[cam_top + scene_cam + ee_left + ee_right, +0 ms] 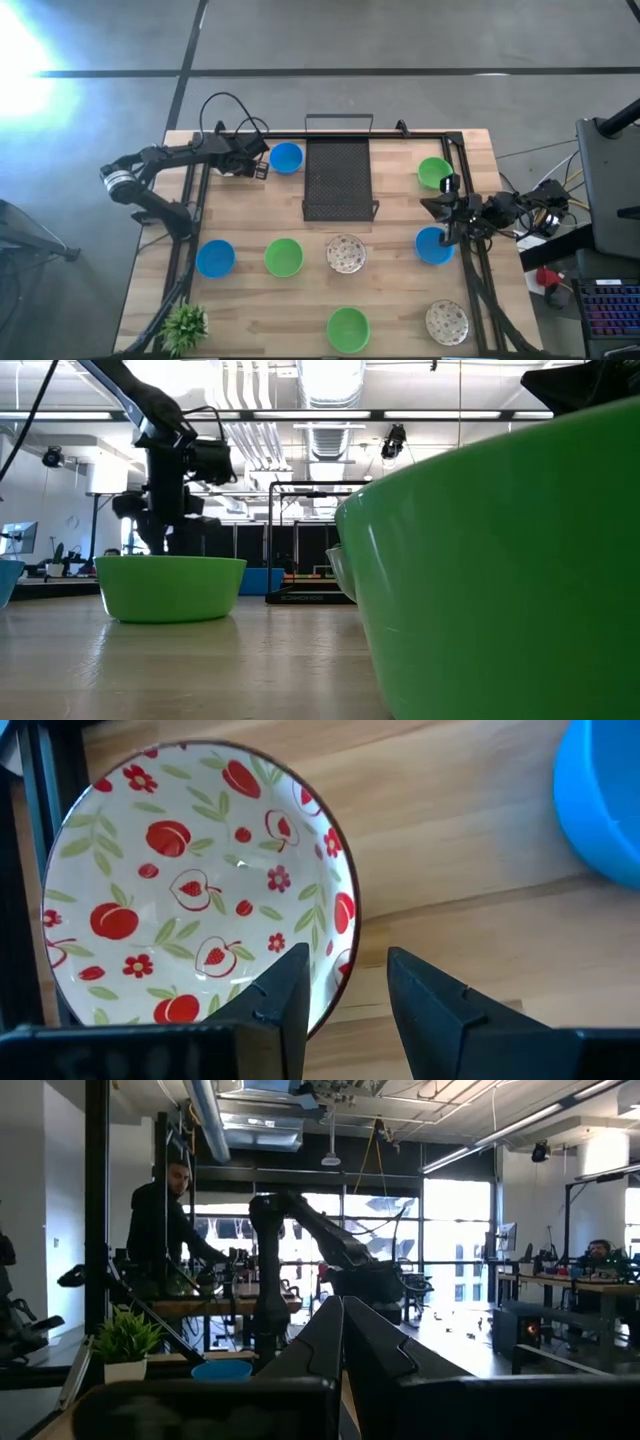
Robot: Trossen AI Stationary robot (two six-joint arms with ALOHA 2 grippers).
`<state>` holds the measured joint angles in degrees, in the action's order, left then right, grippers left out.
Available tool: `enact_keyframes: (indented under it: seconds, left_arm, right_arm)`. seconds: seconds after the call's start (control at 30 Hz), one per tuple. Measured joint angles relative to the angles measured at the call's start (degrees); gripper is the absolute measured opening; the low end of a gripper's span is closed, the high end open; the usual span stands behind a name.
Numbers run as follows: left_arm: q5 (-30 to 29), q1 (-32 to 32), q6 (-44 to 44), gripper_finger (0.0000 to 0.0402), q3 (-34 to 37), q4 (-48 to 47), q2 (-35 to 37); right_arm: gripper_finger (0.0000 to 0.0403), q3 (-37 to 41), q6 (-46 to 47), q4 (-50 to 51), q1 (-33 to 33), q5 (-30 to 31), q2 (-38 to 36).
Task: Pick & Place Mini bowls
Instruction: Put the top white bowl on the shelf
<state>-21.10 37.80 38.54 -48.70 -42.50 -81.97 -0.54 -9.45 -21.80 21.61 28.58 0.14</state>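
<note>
White floral bowl [195, 885] sits far-left on the desk beneath my left gripper [345, 1005], jaws open astride its rim; next I close. Right gripper [342, 1345] waits, jaws closed, beside a blue bowl [433, 245].

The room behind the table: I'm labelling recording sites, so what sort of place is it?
Probably a robotics lab or open workshop: exposed ceiling ducts, another robot arm on a workbench, and a person standing at it.
</note>
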Motion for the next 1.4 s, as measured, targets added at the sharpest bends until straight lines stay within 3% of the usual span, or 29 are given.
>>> enact_keyframes:
  seconds: [0.87, 1.0, 1.2, 1.4]
  left_arm:
    - [-0.26, 0.0, -1.44, 0.0125, 4.16, 5.93, 0.0]
    - [-0.83, 0.0, -2.68, 0.0097, 4.16, 5.9, 0.0]
    - [-1.99, -0.02, -5.74, 0.0015, 4.09, 5.82, 0.09]
    - [-1.27, 0.0, -7.45, 0.0007, 4.05, 5.48, 0.17]
  right_arm:
    - [0.0008, 0.0, -1.71, 0.09, 0.0, 0.01, -0.02]
    - [0.0008, 0.0, -1.71, 0.09, 0.0, 0.02, -0.02]
    - [0.0008, 0.0, -1.6, 0.09, 0.0, 0.02, -0.02]
    - [0.0008, 0.0, -2.98, 0.07, 0.0, 0.02, -0.02]
